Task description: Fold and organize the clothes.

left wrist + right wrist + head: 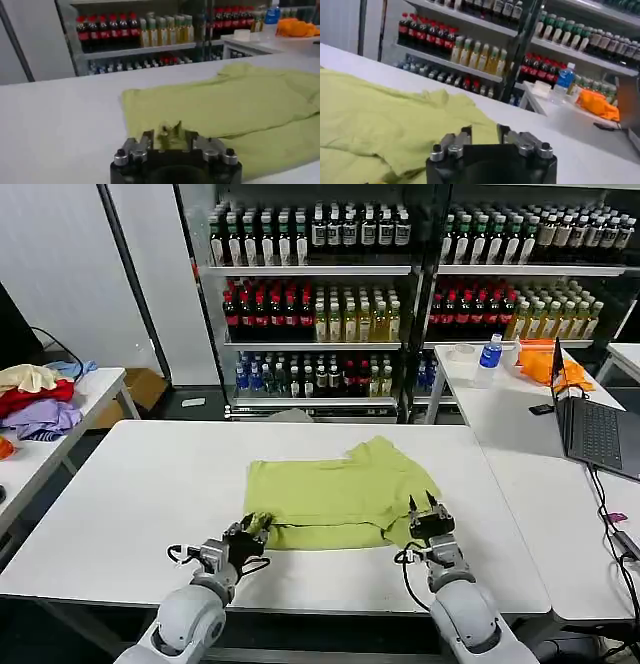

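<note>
Both grippers are down at the near edge of the lime T-shirt (340,496), which lies partly folded in the middle of the white table (140,484), its far side bunched up into a small hump. The left gripper (252,529) sits at the shirt's near left corner, and from the left wrist view its fingers (146,141) are spread a little with a small tuft of the green fabric pushed up between them, so it looks to be pinching that corner. The right gripper (428,509) is at the near right corner, over the fabric's edge; in the right wrist view its fingers (465,134) stand apart with the cloth lying just ahead of them and under them, and I can't tell whether any of it is actually caught. Off to the left, a side table (95,389) carries a heap of red, purple and cream garments (35,399). A laptop (590,424) stands open on the table to the right.
</note>
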